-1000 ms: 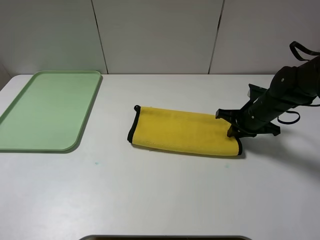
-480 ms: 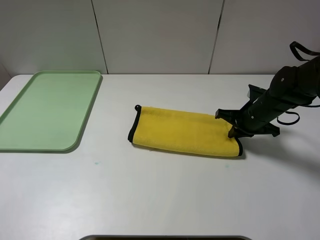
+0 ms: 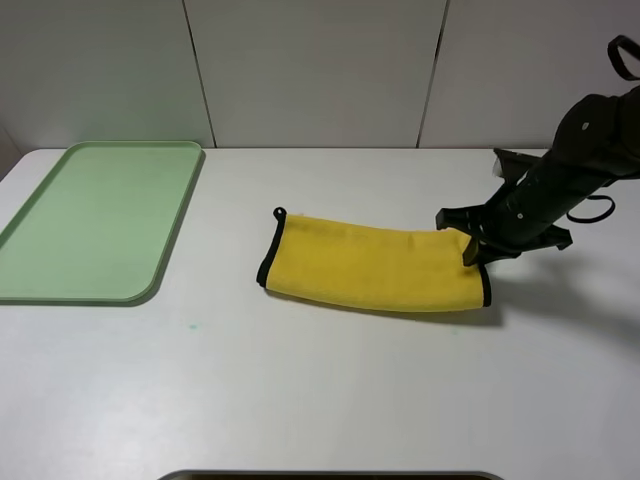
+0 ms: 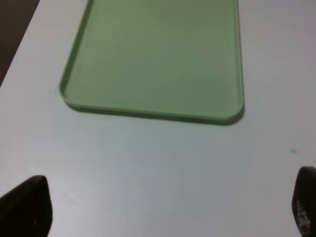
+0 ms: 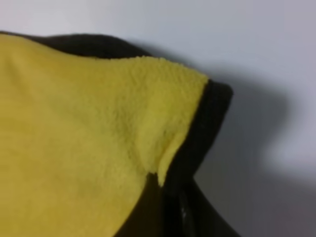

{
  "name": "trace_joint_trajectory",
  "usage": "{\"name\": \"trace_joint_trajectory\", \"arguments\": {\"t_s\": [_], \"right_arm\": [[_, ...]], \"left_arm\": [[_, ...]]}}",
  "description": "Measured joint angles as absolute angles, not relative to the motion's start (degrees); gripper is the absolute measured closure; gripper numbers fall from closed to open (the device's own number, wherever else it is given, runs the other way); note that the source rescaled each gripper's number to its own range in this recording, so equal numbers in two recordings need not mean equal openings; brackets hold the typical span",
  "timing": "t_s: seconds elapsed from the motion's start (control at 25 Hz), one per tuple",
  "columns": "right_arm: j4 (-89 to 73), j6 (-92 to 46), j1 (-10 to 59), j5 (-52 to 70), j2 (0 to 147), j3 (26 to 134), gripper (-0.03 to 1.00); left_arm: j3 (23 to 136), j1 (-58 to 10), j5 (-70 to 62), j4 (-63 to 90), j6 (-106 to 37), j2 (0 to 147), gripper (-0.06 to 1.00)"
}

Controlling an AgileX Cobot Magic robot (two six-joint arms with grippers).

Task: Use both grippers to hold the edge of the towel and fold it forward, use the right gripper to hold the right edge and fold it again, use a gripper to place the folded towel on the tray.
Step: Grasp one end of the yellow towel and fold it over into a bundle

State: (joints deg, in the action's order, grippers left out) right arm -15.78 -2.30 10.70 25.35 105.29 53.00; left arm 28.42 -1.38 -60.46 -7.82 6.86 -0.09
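– Towel (image 3: 370,268), where?
– Folded into a long strip on white table (image 3: 320,390), well right of pale-green tray (image 3: 100,215).
– Right gripper (image 3: 472,250)?
– Clamped on towel's black right edge (image 3: 486,285) (corner lifted slightly).
– Left gripper (image 4: 165,207)?
– Jaws spread wide, gripping nothing, over table near tray. Grey panelled wall (image 3: 320,70) behind.

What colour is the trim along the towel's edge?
Black trim on the yellow towel; the exterior high view shows it best.
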Motion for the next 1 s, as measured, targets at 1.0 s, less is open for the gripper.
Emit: {"name": "trace_joint_trajectory", "arguments": {"t_s": [1.0], "right_arm": [[0.40, -2.31, 2.18, 46.55, 99.81, 67.18, 0.97]], "left_arm": [[28.42, -1.38, -60.46, -7.82, 6.86, -0.09, -0.03]]}}
